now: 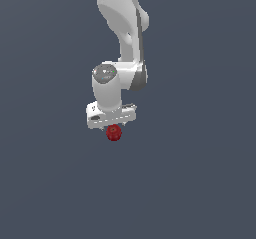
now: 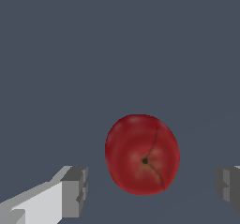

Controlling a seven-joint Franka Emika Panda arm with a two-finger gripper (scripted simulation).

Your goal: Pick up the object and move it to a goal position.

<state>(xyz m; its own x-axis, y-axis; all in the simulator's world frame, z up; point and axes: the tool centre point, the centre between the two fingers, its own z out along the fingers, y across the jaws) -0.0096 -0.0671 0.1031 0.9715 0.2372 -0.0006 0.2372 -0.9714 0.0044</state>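
Hanging down from the top centre of the exterior view, arm (image 1: 120, 43) bending at the elbow; wrist pointing straight down just above mid-frame; gripper (image 1: 113, 128) sitting a little left of centre, right over the ball (image 1: 114, 132); ball peeking out dark red below the white gripper body, far narrower than it; fingers hiding behind the body here, so not telling contact from this angle.

Switching to the wrist view; ball (image 2: 142, 154) filling the lower middle of the frame, red and rounded, showing a dark stem dimple and a crease curving across the skin; gripper (image 2: 152, 190) spreading wide, one grey fingertip (image 2: 75, 191) showing at lower left, the other at the lower right edge; clear gaps lying between each pad and the ball, so gripping nothing; ball sitting between the two fingers, nearer the left one, apart from both.

Resting all around, plain slate-blue ground (image 1: 200, 183); flat and unmarked in both views.
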